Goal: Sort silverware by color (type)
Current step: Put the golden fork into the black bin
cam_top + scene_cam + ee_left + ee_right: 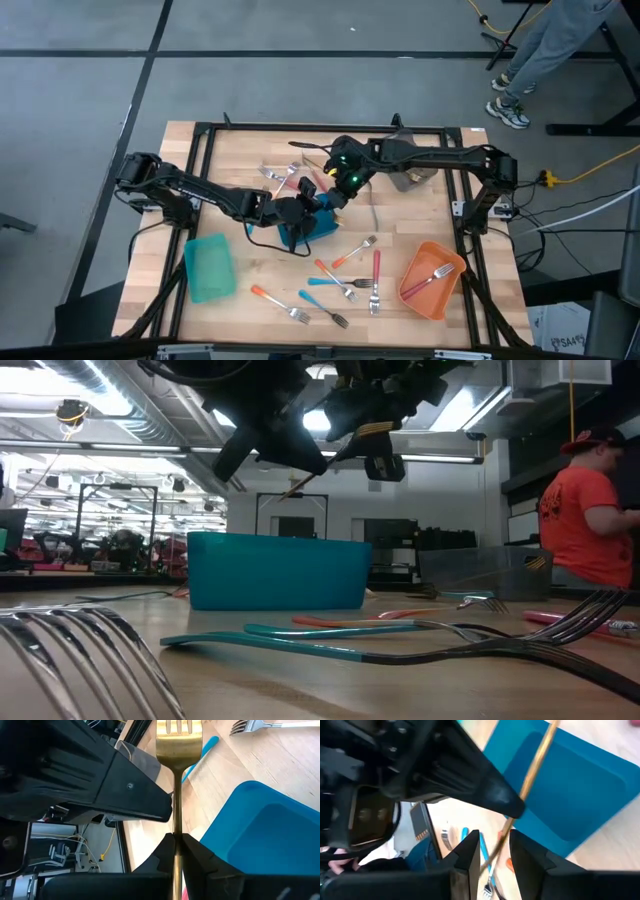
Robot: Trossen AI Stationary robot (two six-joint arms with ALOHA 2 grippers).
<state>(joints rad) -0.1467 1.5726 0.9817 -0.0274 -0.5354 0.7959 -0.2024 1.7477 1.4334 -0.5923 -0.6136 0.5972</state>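
Over the blue bin [305, 230], the left gripper [175, 842] is pinching a gold fork [178, 750] by its handle, tines pointing away from its fingers; the right gripper [492, 850] is straddling that same slanted handle, fingers parted around it, not visibly gripping.

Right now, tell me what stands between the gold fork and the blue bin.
Nothing visible does. The left gripper is shut on the gold fork, held above the blue bin, whose open top shows nothing inside. The right gripper flanks the fork's handle from beside it, not from below.
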